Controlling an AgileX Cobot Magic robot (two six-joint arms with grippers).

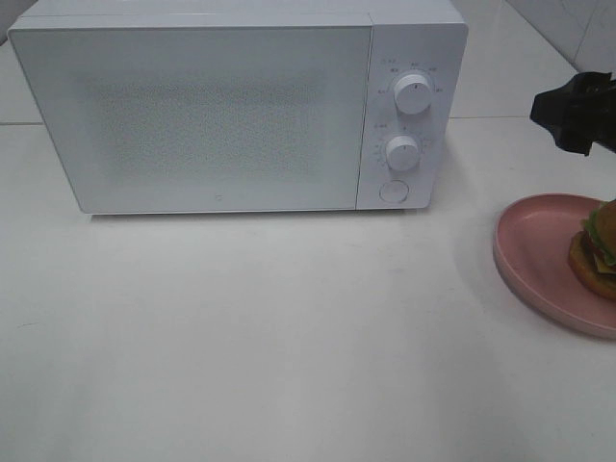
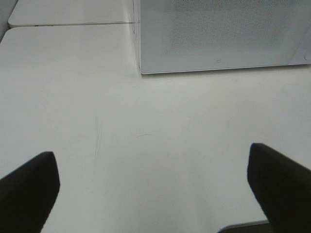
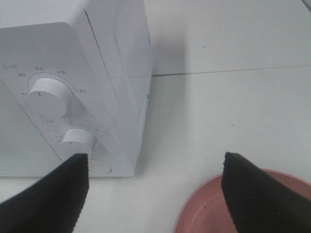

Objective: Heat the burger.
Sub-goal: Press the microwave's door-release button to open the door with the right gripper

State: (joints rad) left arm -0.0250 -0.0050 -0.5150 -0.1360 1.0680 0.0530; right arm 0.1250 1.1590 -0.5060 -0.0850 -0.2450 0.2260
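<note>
Black fingers (image 2: 29, 189) of the left claw (image 2: 150, 155) fill the lower corners of its wrist view. They are spread wide, with only white counter (image 2: 146, 107) between them. The lower front edge of the microwave (image 2: 218, 39) lies beyond. This claw is released, grips nothing, and hangs over the counter before the microwave's door, well apart from the burger.

The burger (image 1: 599, 245) stands on a pink plate (image 1: 539, 260) at the right edge of the high view, partly cut off by the frame. It is in front of the microwave and to its right. The right claw (image 1: 577, 111) hangs farther back than the plate, beside the microwave's control end, apart from the burger and touching nothing. It is released too, its ribbed fingers wide apart and holding nothing. Its wrist view looks down past them at the microwave's two knobs (image 3: 48, 94) and at the plate's rim, which runs under one finger. The burger does not show in that view.
</note>
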